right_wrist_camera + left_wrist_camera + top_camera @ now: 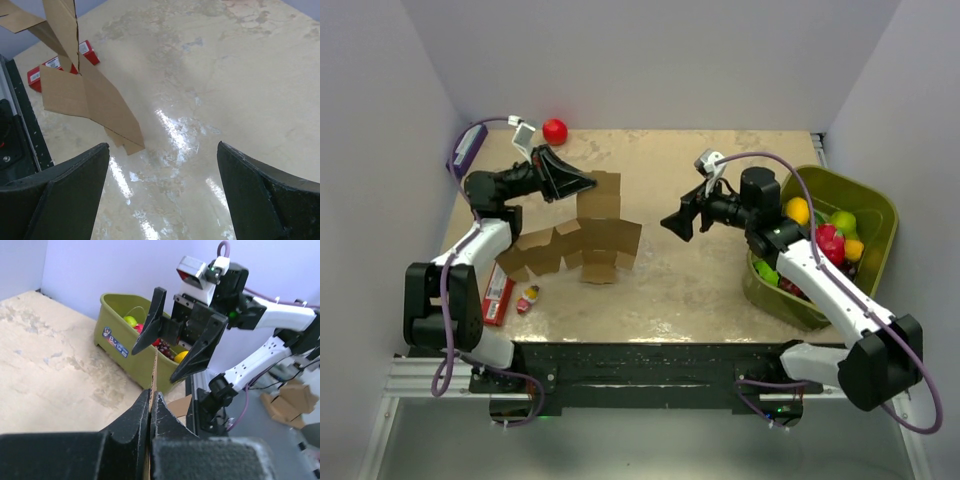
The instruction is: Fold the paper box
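Note:
The paper box (592,238) is a flat brown die-cut cardboard sheet with tabbed flaps, lifted at its far edge and hanging down to the table. My left gripper (588,182) is shut on the sheet's top edge; in the left wrist view the cardboard (153,371) runs edge-on between the closed fingers (134,425). My right gripper (672,223) is open and empty, to the right of the sheet and facing it. The right wrist view shows the sheet (85,95) ahead and to the left of the open fingers (70,190).
A green bin (865,215) of toy fruit stands at the right edge. A red ball (555,130) lies at the back left, a purple box (468,147) at the far left. A red flat pack (498,295) and a small figure (528,299) lie at the front left.

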Robot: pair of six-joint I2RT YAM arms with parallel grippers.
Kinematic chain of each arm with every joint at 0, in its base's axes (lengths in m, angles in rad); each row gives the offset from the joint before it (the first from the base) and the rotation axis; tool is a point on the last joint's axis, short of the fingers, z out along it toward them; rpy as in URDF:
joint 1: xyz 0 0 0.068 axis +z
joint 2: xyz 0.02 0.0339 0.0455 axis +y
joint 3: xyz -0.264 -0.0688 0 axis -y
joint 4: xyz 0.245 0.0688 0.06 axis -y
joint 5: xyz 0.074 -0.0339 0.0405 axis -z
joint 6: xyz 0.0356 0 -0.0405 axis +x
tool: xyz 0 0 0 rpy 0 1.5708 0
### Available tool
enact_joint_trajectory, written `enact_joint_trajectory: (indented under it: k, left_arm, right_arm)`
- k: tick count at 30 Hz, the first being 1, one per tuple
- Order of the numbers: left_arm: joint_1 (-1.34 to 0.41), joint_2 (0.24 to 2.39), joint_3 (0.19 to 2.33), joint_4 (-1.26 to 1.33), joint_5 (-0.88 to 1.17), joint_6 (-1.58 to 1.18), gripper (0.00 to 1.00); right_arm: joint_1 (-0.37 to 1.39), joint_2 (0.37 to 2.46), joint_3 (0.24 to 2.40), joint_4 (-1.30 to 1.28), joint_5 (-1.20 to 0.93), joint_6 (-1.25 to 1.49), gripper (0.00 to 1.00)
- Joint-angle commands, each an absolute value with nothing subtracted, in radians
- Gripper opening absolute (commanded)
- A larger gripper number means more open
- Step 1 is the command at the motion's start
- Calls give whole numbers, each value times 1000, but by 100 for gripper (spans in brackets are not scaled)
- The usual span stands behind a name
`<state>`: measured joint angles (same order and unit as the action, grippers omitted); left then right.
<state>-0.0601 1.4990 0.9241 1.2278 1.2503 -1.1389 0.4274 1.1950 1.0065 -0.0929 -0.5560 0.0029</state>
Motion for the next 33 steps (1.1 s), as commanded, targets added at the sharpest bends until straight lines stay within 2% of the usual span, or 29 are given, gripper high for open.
enact_joint_trajectory:
  k: [1, 10, 17, 26, 29, 30, 33]
  left_arm:
    - [-26, 1517, 911, 1618, 1223, -1310, 0]
    - [-15, 1511, 907, 1523, 1207, -1258, 0]
    - [-15, 1490, 896, 1440, 1192, -1190, 0]
    - [-15, 1488, 877, 1430, 1167, -1175, 0]
    - [-15, 1493, 879, 1436, 1169, -1178, 0]
    - [-15, 1491, 879, 1430, 1172, -1174, 0]
    - [-15, 1485, 879, 1376, 1169, -1132, 0]
  right_arm:
    - [437, 1239, 957, 127, -623, 92, 89]
    - [601, 1265, 861, 267, -522, 40, 88]
    - [626, 1347, 871, 351, -535, 89, 88]
    - [626, 1436, 862, 471, -535, 141, 82]
    - [627, 1457, 882, 472, -552, 143, 73]
    - [627, 1462, 888, 474, -558, 146, 64]
    - [627, 1482, 907, 476, -584, 159, 49]
